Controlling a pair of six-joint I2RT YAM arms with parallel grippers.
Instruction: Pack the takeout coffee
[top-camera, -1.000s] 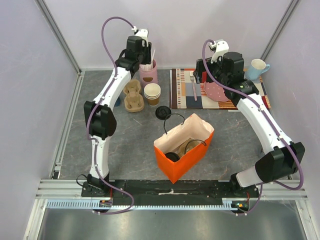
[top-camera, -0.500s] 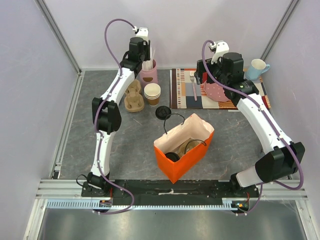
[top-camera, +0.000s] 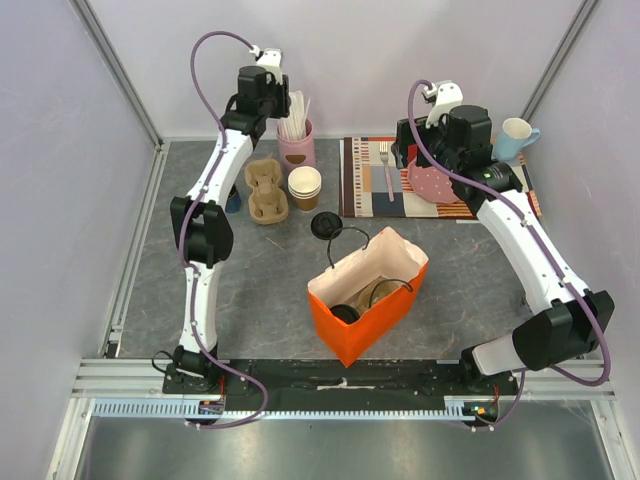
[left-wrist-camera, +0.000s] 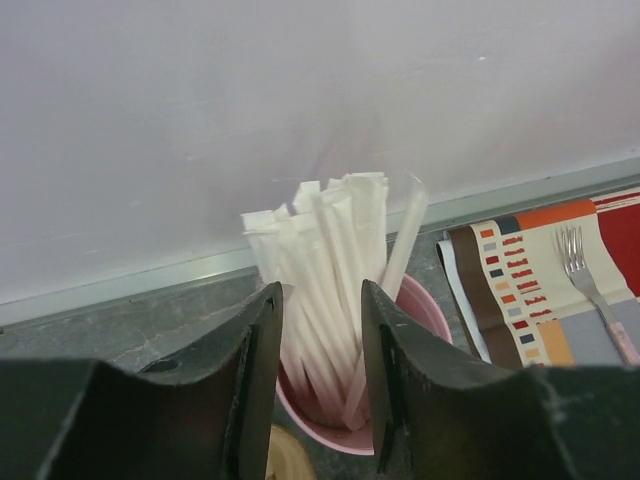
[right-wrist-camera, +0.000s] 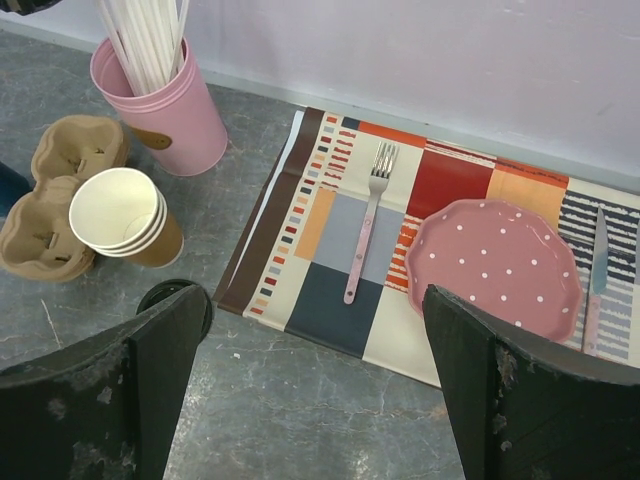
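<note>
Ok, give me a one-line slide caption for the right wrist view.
Right jaws open above a striped placemat holding a pink fork and dotted plate; stacked paper cups, cardboard carrier, straw cup alongside.

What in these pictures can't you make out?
- Top view: inside the orange bag, only a dark shape and a tan one show.
- Top view: the dark blue thing, mostly behind the left arm.
- Right wrist view: the black lid, partly behind the right tool; cup beneath unclear.
- Left wrist view: the pink cup's base, behind the left tool.

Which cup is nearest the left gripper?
The pink cup full of white straws, just ahead of the left gripper; the stacked paper cups and the pale blue mug sit farther away.
</note>
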